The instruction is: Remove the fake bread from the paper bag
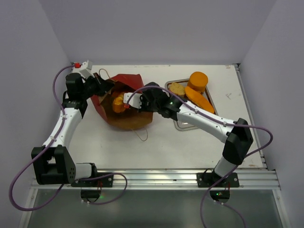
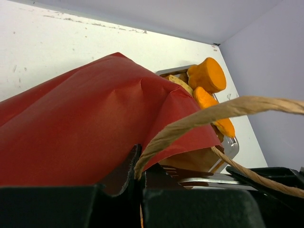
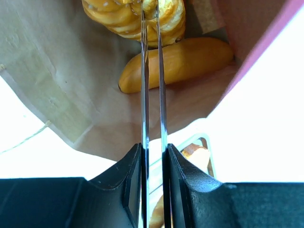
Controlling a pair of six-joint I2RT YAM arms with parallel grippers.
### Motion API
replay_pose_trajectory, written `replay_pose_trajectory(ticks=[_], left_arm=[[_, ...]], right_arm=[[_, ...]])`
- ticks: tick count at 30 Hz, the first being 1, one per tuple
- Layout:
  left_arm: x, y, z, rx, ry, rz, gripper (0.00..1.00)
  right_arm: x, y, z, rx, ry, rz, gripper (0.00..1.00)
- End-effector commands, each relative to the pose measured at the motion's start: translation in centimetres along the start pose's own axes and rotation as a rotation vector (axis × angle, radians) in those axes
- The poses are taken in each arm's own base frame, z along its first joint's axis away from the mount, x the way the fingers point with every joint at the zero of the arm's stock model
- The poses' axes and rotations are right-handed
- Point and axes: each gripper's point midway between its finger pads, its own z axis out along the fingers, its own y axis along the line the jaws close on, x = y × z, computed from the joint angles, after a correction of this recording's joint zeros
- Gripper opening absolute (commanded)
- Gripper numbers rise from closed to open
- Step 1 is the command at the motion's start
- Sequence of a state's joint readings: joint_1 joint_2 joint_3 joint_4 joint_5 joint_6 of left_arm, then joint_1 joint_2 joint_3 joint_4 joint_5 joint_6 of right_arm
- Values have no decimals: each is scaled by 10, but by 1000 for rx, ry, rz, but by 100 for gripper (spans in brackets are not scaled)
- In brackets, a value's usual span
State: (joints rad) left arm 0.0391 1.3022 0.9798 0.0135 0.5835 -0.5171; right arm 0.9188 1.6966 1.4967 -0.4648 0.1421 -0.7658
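Now, your right gripper (image 3: 150, 19) reaches into the paper bag (image 1: 135, 121), which lies left of the table's (image 1: 166, 147) centre. Its jaws are nearly together at a twisted bread piece (image 3: 111, 12); you cannot tell whether they grip it. A long loaf (image 3: 190, 57) lies beside it. Your left gripper (image 1: 98, 86) pinches the bag's rim. Toward the far right corner, a steel tray (image 1: 184, 126) holds a round bun (image 1: 197, 80).

Top view's evenly lit for you; your right wrist view blows out at 4 and 8 o'clock.
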Motion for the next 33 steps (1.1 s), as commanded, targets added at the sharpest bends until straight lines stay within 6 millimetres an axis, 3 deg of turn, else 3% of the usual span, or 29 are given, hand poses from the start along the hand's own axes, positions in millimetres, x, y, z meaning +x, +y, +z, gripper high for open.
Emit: replay_pose_trajectory(ticks=[1, 14, 33], left_arm=[[-26, -5, -4, -20, -59, -16, 0], [-46, 0, 3, -64, -105, -93, 0], [-57, 10, 13, -101, -124, -125, 0]], right_arm=[[-26, -19, -32, 15, -142, 89, 0], [-38, -16, -66, -79, -242, 195, 0], [-56, -34, -111, -106, -354, 331, 0]])
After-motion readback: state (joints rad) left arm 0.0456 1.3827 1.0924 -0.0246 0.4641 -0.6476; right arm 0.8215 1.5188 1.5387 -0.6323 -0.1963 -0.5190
